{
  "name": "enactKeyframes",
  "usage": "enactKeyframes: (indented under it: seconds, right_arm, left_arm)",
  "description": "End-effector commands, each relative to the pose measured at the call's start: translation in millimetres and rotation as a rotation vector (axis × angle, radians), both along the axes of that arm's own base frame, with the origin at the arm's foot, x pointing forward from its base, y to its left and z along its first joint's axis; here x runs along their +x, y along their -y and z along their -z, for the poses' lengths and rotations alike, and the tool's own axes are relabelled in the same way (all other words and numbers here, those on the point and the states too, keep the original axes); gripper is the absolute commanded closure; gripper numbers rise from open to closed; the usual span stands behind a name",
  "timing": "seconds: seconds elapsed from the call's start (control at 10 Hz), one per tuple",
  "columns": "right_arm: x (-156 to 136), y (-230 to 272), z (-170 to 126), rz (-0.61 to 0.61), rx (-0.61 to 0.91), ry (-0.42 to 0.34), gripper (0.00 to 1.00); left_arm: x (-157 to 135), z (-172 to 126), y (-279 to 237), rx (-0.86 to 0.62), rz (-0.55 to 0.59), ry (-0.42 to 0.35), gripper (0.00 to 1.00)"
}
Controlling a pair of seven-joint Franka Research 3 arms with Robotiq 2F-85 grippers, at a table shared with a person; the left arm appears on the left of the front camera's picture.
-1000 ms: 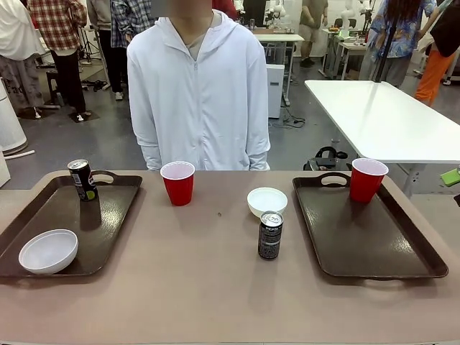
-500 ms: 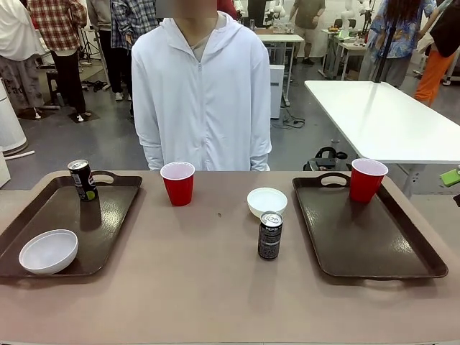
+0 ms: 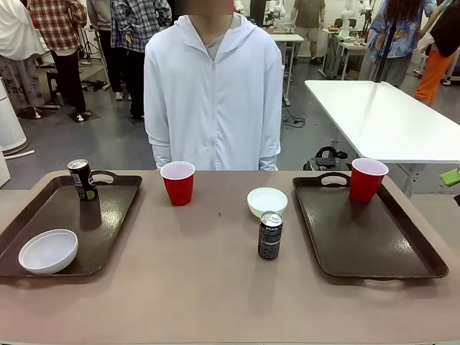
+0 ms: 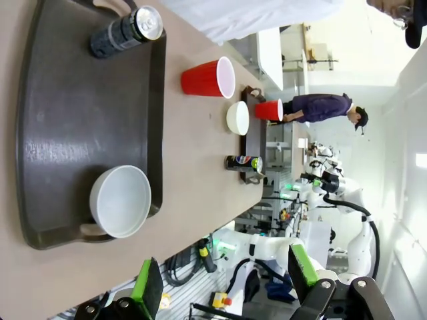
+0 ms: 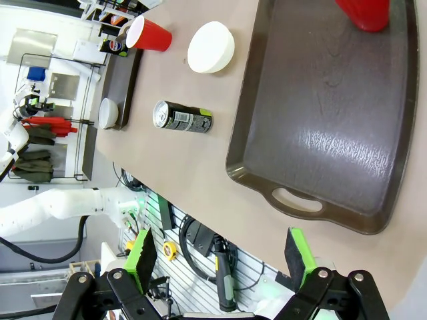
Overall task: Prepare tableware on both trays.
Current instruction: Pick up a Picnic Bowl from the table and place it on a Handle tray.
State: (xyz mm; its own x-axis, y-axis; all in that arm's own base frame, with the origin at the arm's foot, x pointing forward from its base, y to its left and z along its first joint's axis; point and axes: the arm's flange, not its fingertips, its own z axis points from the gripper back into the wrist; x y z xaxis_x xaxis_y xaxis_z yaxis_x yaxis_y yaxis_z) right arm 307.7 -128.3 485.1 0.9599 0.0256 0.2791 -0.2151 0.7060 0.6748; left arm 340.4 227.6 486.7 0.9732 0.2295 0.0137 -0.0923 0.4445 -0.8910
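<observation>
The left gripper [image 4: 223,277] hangs at the bottom edge of its wrist view, jaws spread wide, with nothing between the green pads. Above it in that frame lies the left tray [image 4: 67,120], dark brown with a raised rim, and it holds two things. A white bowl [image 4: 120,201] sits at the tray's lower end, its inside bare. A black drink can [image 4: 127,32] stands at the top of the frame, close to the cut-out handle.

The right gripper [image 5: 220,257] stands just as wide open at the bottom of its own view and grips nothing. Past it, filling the right half of the frame, is the right tray [image 5: 320,133]. A red cup [image 5: 363,15] stands on it at the top right of the frame, and the rest of its floor is bare and glossy.

From the front, the table [image 3: 201,287] carries the two trays at the left and right sides of the frame, with three pieces on the open tabletop between them. A second red cup [image 3: 177,182] stands upright left of centre, its inside pale. A second white bowl [image 3: 267,201] sits right of centre, near the right tray's rim but apart from it, with nothing in it. A black Pepsi can [image 3: 270,235] stands upright just below that bowl in the frame, silver top up. A person [image 3: 213,93] in a white zipped hoodie stands at the table's far edge, upper middle of the frame.
</observation>
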Motion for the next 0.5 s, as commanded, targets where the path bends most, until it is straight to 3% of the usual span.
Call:
enactKeyframes:
  seconds: [0.0,0.4]
  right_arm:
    - [-0.8,-14.8,-15.3,0.069,-0.008,-0.047,0.00]
    - [21.4,-118.2,-73.8,0.000,-0.188,-0.203,0.00]
  left_arm:
    - [-1.0,-3.2,-0.3,-0.016,0.003,0.019,0.00]
    - [-1.0,-3.2,-0.3,-0.016,0.003,0.019,0.00]
